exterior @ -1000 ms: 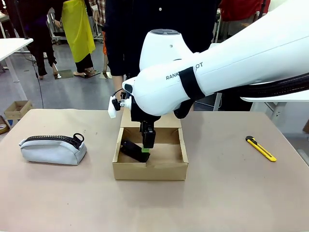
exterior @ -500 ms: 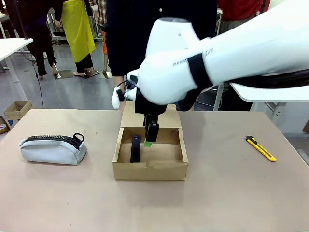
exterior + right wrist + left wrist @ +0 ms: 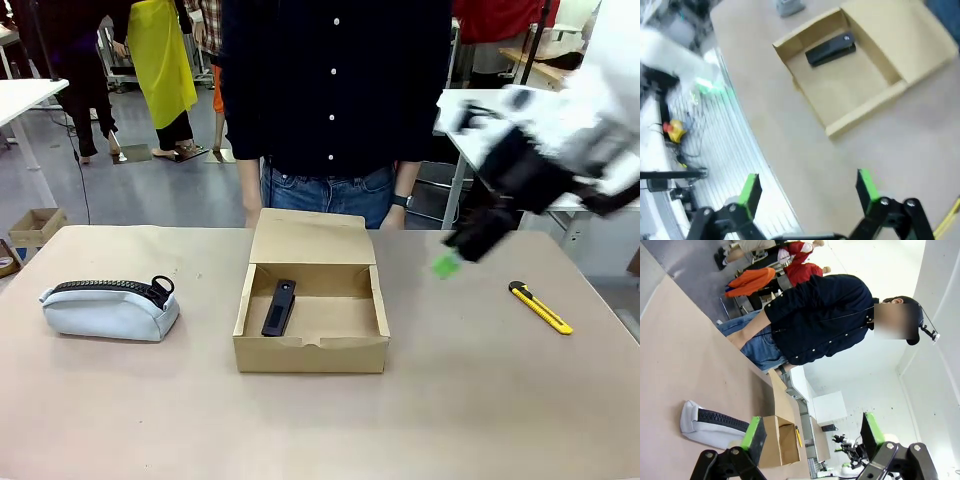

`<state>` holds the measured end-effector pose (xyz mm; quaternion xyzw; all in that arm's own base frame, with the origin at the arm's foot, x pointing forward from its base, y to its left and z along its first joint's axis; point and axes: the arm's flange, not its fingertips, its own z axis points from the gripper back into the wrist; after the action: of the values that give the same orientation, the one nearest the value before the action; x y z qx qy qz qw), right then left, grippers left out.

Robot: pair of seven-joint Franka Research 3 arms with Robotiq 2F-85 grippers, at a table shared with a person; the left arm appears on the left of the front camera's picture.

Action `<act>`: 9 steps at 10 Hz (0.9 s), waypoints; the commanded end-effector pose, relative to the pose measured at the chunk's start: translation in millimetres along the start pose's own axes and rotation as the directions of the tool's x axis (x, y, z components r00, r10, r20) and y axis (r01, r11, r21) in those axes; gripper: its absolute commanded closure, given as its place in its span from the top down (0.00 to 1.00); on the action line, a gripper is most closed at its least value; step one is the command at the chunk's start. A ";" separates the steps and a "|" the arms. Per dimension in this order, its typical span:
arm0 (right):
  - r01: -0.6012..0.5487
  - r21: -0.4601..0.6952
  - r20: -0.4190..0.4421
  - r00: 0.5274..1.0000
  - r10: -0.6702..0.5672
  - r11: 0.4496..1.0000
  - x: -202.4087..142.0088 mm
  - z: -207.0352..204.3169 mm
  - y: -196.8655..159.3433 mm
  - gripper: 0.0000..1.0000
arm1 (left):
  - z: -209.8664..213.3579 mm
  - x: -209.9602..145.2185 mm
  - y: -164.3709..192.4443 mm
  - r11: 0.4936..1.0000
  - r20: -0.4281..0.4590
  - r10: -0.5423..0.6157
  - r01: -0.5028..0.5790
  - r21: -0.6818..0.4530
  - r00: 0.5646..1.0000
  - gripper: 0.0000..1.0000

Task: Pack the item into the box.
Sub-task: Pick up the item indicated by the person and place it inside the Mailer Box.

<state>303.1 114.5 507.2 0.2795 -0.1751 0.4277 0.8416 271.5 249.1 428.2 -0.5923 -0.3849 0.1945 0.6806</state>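
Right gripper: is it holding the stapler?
No: in the right wrist view the right gripper is open with nothing between its pads, and the stapler lies flat inside the box.

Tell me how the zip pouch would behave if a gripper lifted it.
The pouch looks like soft, bulging fabric, so it would probably sag when pinched. Lying broad on the table, it seems unlikely to roll or tip.

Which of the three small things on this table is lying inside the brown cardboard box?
The small black stapler, flat on the floor of the brown cardboard box. The light-blue zip pouch and yellow-and-black utility knife lie outside it, on opposite sides.
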 end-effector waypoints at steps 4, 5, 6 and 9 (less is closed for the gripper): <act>0.474 0.352 0.467 0.659 -0.590 0.807 -131.1 42.5 -6.7 1.00 | -2.4 -4.7 -0.9 1.000 0.014 -0.016 0.017 -0.024 1.000 1.00; 0.489 0.377 0.461 0.637 -0.618 0.786 -140.0 36.9 -11.3 1.00 | -2.4 -4.7 -0.9 1.000 0.014 -0.016 0.017 -0.024 1.000 1.00; 0.505 0.408 0.418 0.636 -0.648 0.760 -144.9 27.3 -19.1 1.00 | -2.4 -4.7 -0.9 1.000 0.014 -0.016 0.017 -0.024 1.000 1.00; 0.500 0.373 0.409 0.667 -0.623 0.781 -99.1 122.0 -65.6 1.00 | -2.4 -4.7 -0.9 1.000 0.014 -0.016 0.017 -0.024 1.000 1.00</act>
<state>303.0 -56.0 513.5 0.5237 -0.2292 0.0575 0.8185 271.7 249.6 427.4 -0.5923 -0.3841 0.1953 0.6808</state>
